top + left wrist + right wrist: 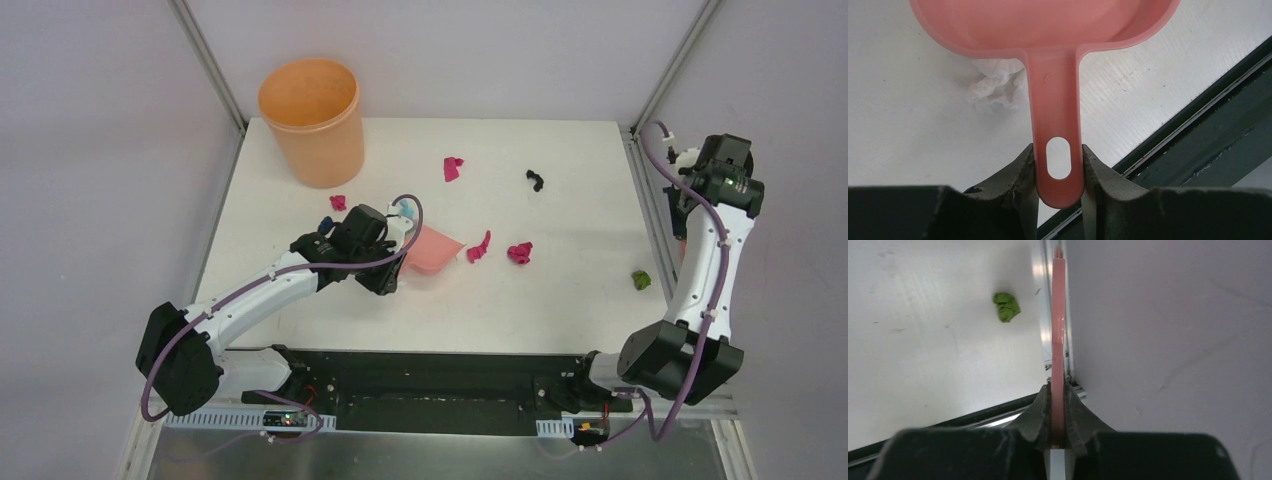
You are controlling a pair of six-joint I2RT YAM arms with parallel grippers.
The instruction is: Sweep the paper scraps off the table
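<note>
White table (560, 300) between pale walls, orange bucket (312, 122) at its far left corner; paper scraps (519, 253) lie scattered mid-bench, one green near the right edge; left gripper (1058, 165) pinches the dustpan (1048, 30) by its handle; right gripper (1058, 407) clamps the pink brush (1058, 315) past that edge.

I take this for a robotics lab test cell. The white table (560, 300) stands inside an aluminium frame (208, 70) closed by plain grey panels (90, 150). The left arm (265, 288) and right arm (705, 270) are bolted to a black base plate (430, 385) at the near edge, with looped purple cables (146, 385) and a small bare circuit board (285, 420) exposed.
</note>
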